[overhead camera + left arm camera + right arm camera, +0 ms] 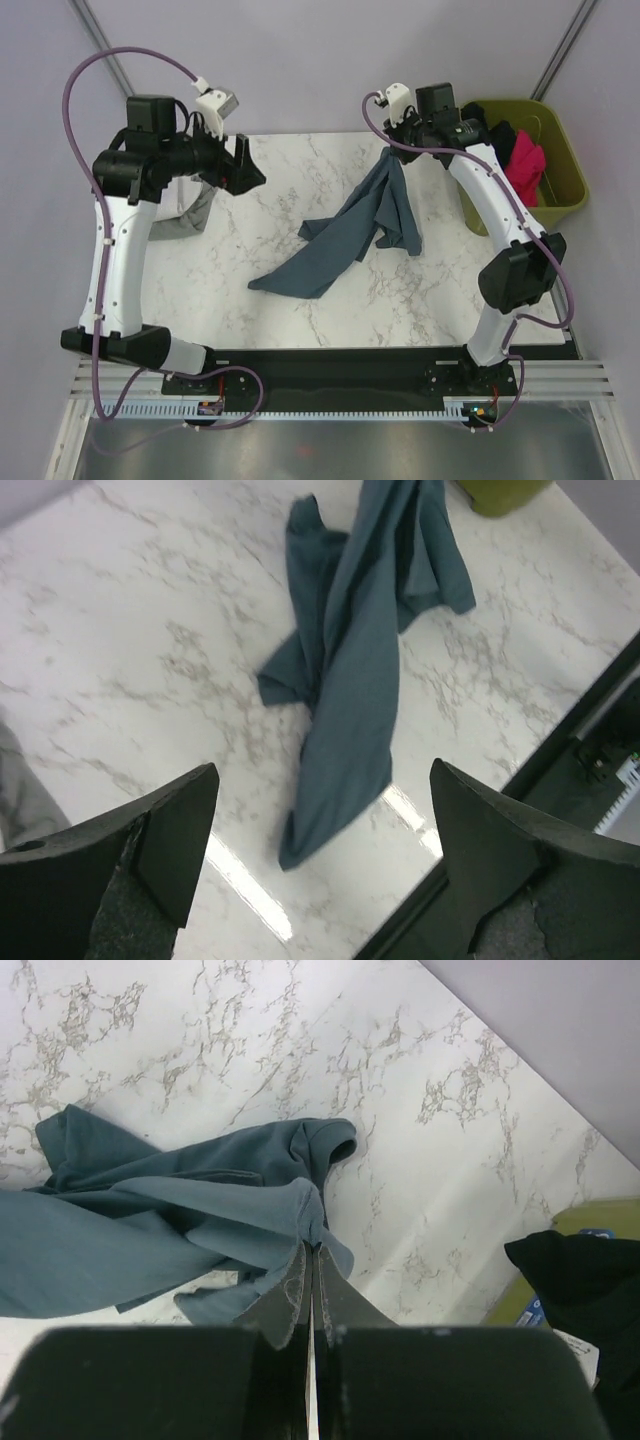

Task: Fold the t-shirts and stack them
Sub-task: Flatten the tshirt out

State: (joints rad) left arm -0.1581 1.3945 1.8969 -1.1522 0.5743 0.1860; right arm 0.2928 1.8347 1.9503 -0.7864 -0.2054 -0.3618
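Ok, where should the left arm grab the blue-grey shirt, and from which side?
Probably the blue-grey shirt's raised far end, from the left: it is held up off the table, beside the corner the right jaws pinch.

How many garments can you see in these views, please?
5: blue-grey shirt on the table, pinched by the right gripper; grey cloth over the table's left edge; white garment lying on that cloth; black garment and magenta garment in the olive bin, which may hide more.
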